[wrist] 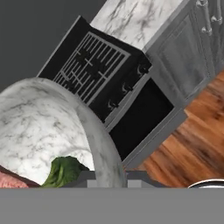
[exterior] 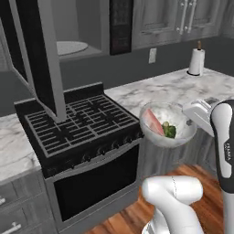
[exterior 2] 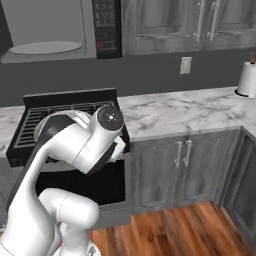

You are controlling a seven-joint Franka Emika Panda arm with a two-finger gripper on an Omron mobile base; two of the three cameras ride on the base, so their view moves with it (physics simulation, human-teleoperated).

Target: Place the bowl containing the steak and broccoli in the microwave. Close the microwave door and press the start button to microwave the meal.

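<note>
So your round opaque bowl (exterior: 167,124), greyish and faintly marbled, is up in the air just off the front right corner of the black stove (exterior: 77,121), with the pinkish-red steak slab (exterior: 154,123) and the dark green broccoli floret (exterior: 169,130) sitting loose inside. The gripper fingers look clamped on the bowl's rim. My guess: the bowl is stiff but slick and breakable, and a rim pinch lets it tilt, so keep it level heading to the dark grey microwave (exterior: 73,48).
</note>
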